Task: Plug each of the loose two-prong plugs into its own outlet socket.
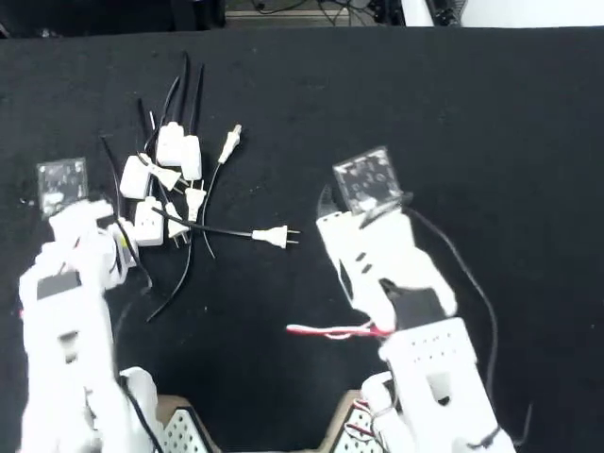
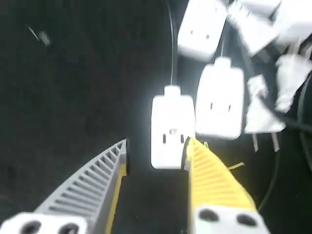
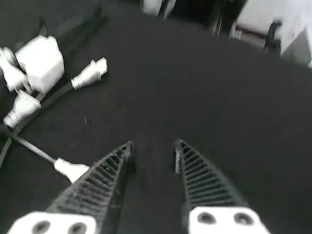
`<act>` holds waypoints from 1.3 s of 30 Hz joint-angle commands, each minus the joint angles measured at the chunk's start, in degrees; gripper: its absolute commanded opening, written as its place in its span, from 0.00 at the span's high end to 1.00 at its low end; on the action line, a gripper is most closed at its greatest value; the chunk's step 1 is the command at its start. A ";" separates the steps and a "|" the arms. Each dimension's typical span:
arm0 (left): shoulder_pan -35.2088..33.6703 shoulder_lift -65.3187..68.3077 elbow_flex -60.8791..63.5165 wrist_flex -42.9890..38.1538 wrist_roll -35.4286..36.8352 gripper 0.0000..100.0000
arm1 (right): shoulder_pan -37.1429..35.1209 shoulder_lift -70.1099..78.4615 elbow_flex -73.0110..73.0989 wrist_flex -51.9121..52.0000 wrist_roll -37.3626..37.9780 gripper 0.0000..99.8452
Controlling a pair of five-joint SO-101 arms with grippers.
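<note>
High view: a heap (image 1: 170,151) of white sockets and plugs lies on the black surface (image 1: 472,113), one loose plug (image 1: 274,236) just beside the heap. Left wrist view: left fingers (image 2: 212,180) spread wide, empty, at a heap socket (image 2: 170,129). Right wrist view: right fingers (image 3: 200,170) spread, empty, beside the heap.

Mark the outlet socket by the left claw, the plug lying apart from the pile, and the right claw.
outlet socket (image 2: 168,124), left wrist view, middle of its white face.
plug (image 1: 272,236), high view, white body behind the prongs.
right claw (image 3: 153,145), right wrist view, midway between its open fingertips.
</note>
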 commanded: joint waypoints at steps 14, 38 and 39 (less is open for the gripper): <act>6.73 29.89 -16.66 -1.32 5.01 0.80 | -0.97 24.84 -2.42 -18.73 0.18 0.86; 30.81 26.20 -24.66 4.22 4.57 0.80 | 5.01 28.70 -4.44 -19.08 -0.26 0.86; 29.93 24.62 -25.54 7.03 4.57 0.80 | 5.01 28.70 -4.44 -19.08 -0.26 0.86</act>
